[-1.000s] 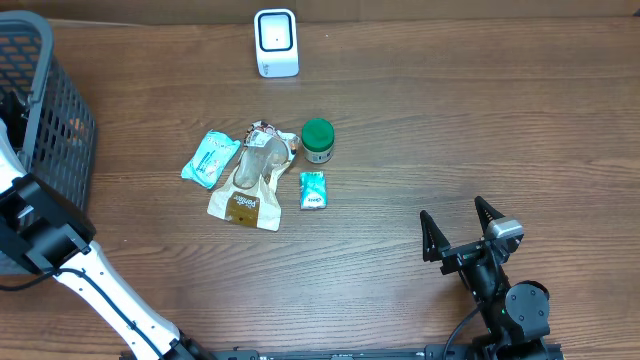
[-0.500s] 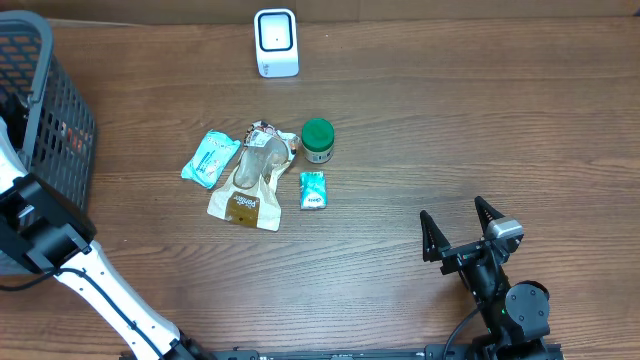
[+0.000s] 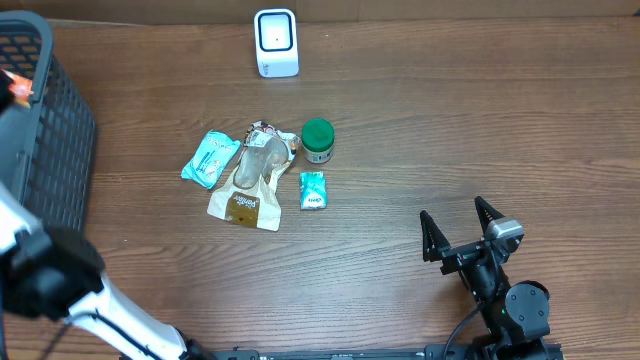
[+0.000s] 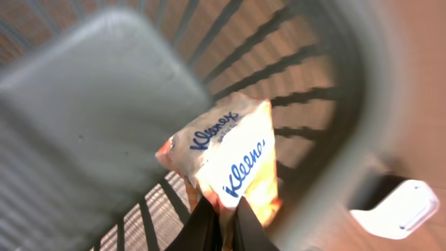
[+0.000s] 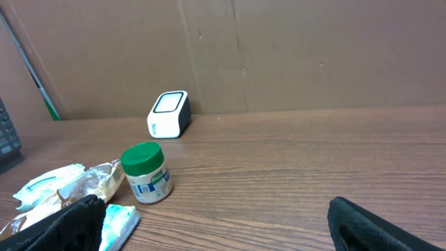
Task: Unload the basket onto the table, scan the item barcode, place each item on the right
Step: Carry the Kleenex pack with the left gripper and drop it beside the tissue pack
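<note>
**Tissue pack in my grip over the basket, scanner across the table**

The wooden table (image 3: 420, 130) takes up the overhead view, with the dark mesh basket (image 3: 45, 130) at its left edge. My left arm (image 3: 60, 280) reaches up beside the basket. My right gripper (image 3: 462, 238) rests near the front edge with its jaws spread wide and nothing between them.

A loose pile lies in the middle of the table: a crumpled clear bag (image 3: 250, 180), a teal packet (image 3: 210, 158), a green-lidded jar (image 3: 318, 140) and a small teal sachet (image 3: 313, 190). The white scanner (image 3: 276, 42) stands upright at the far edge, well apart from the basket.

The item to scan is the Kleenex pack (image 4: 226, 157). My left gripper (image 4: 223, 219) is clamped tight on its lower edge. In the blurred wrist view the pack stands up from my fingertips (image 4: 202, 223) against the basket's bars.

I judge the pickup to be done and the carry to the scanner to be the step now in hand. The next move calls for clearing the basket rim and crossing to the scanner. The pack must then be turned so its barcode faces the window. I cannot see where that barcode sits, since only the printed brand face shows. The hold is only a thin pinch, so I think a fast swing could shake the pack loose.
</note>
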`<state>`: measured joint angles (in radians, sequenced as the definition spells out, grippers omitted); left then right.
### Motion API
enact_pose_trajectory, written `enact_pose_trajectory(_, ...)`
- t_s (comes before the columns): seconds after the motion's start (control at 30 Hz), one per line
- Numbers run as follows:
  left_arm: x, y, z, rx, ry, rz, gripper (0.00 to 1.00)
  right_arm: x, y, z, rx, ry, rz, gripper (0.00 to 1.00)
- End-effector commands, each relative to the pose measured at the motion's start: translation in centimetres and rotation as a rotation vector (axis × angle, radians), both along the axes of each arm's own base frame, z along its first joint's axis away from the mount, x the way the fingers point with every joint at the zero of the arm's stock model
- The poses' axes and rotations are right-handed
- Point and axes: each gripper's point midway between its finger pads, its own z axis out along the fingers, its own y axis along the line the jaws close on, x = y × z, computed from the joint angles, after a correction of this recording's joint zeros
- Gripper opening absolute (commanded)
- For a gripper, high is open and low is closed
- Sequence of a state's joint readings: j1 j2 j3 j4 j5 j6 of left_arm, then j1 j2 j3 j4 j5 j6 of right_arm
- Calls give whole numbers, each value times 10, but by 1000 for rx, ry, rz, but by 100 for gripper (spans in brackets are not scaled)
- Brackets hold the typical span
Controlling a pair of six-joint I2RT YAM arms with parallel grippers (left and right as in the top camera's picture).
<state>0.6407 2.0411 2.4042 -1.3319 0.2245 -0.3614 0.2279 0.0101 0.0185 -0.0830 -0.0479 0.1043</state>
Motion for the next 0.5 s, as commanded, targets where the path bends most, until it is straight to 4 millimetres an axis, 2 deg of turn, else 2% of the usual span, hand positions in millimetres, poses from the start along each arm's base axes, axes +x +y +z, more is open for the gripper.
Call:
enact_pose_trajectory(0.0,-17,-29,53,40,-87,-5,4,1,-1,-3,-1,0,-6,100)
enact_pose_trajectory(0.13,-32,-64,83,81,-114,-49,4,1,-1,-3,-1,0,-6,100)
enact_pose_trajectory(0.2,-35,-88,87,102,-99,-106,4,1,-1,-3,-1,0,-6,100)
enact_pose_trajectory(0.23,-34,-96,86,104,-88,-123,4,1,-1,-3,-1,0,-6,100)
enact_pose_trajectory(0.37,-27,-149,70,99,-11,-300,4,1,-1,-3,-1,0,-6,100)
enact_pose_trajectory(0.47,-22,-202,45,101,83,-499,4,1,-1,-3,-1,0,-6,100)
